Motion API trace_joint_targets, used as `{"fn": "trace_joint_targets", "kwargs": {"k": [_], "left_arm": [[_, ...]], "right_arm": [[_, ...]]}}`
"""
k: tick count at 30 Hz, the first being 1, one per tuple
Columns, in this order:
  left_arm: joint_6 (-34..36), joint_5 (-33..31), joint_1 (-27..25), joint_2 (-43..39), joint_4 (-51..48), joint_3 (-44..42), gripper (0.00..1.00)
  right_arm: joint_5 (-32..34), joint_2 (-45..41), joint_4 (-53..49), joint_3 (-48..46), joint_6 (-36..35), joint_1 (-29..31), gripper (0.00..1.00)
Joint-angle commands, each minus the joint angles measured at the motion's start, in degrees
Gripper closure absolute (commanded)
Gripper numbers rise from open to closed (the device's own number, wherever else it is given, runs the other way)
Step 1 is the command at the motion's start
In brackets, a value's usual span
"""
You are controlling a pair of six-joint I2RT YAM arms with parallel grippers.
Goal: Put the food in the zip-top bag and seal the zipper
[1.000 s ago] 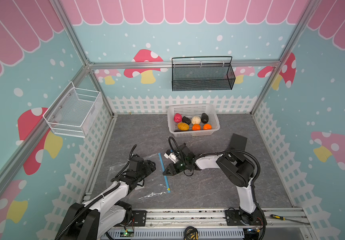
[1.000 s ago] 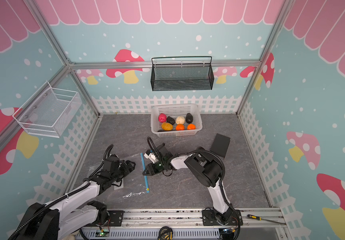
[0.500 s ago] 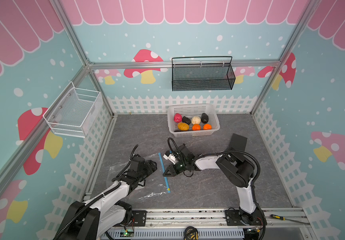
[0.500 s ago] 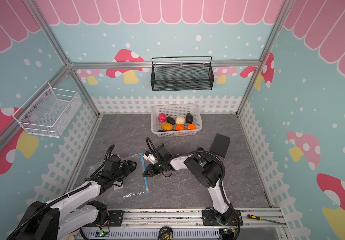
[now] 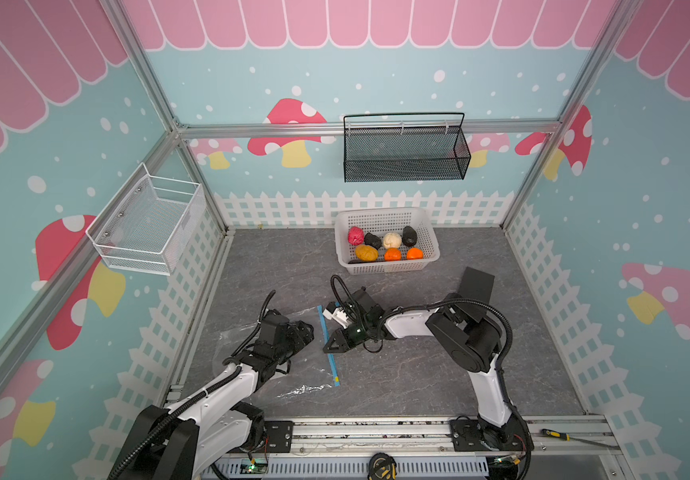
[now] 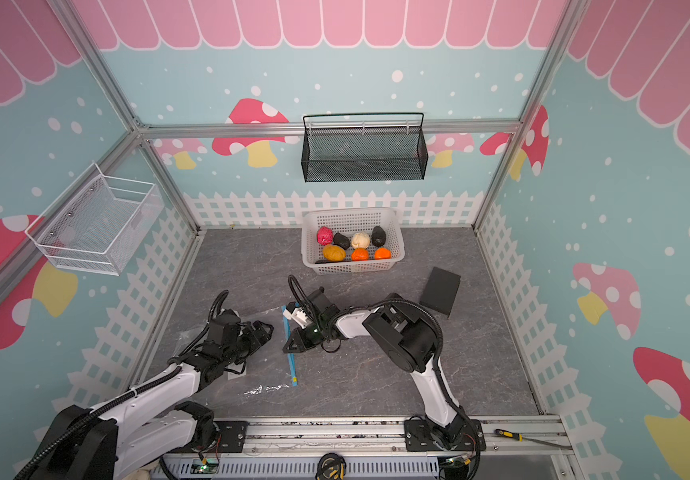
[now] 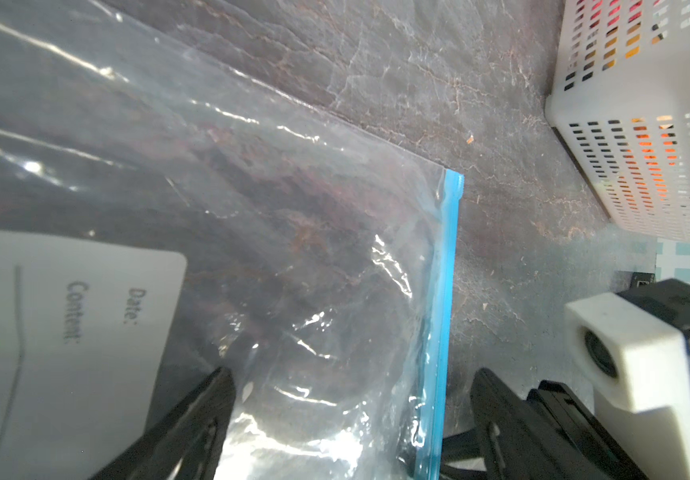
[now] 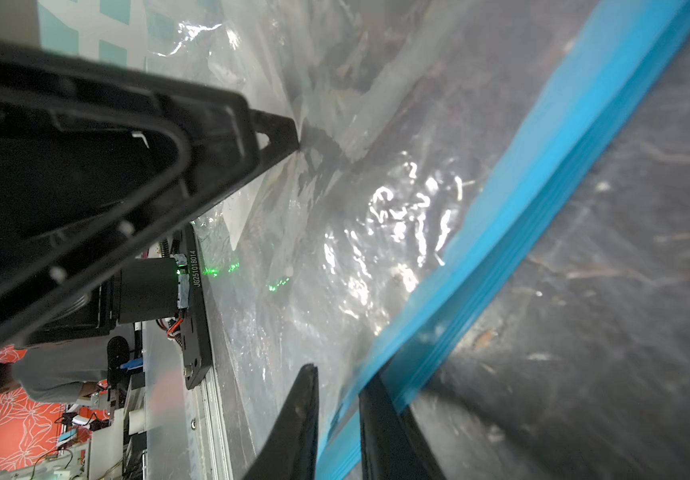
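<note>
Zip-top bag [image 5: 306, 368] lies flat on the grey tabletop [image 5: 418, 382], lower centre-left in both top views, w/ its zipper [image 5: 332, 365] running down the bag's right edge. Left end effector [image 5: 308, 334] sits low over the bag, fingers spread wide, released. In the left wrist view one finger is over the plastic near the white label [image 7: 64, 332], the other just past the blue strip. Right end effector [image 8: 337, 372] comes in from the right at approx. mid-strip. Its fingers are nearly together w/ the zipper filling the gap btwn them, so it's closing on it. Food [image 5: 391, 240] sits in the white basket [image 5: 380, 212], upper centre of the tabletop, well apart from the bag.
</note>
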Motion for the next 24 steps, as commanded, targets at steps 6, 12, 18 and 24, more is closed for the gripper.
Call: {"fn": "trace_joint_targets", "kwargs": {"k": [6,12,18,24], "left_arm": [[-1.8,0.1,-0.4,0.3,-4.8,-1.4,0.10],[-2.2,1.5,-0.5,-0.9,-4.9,1.6,0.10],[-2.4,5.0,-1.0,-0.3,-5.1,6.9,0.13],[-1.7,6.4,-1.2,-3.9,-7.3,10.1,0.19]], "right_arm": [[-0.1,-1.0,1.2,0.1,-2.1,0.2,0.93],[1.4,-5.8,6.2,-2.3,-6.1,0.0,0.96],[-3.0,-9.4,20.0,-7.3,-9.4,-1.4,0.98],[-2.3,-10.6,21.0,-7.3,-14.7,-2.1,1.00]]}}
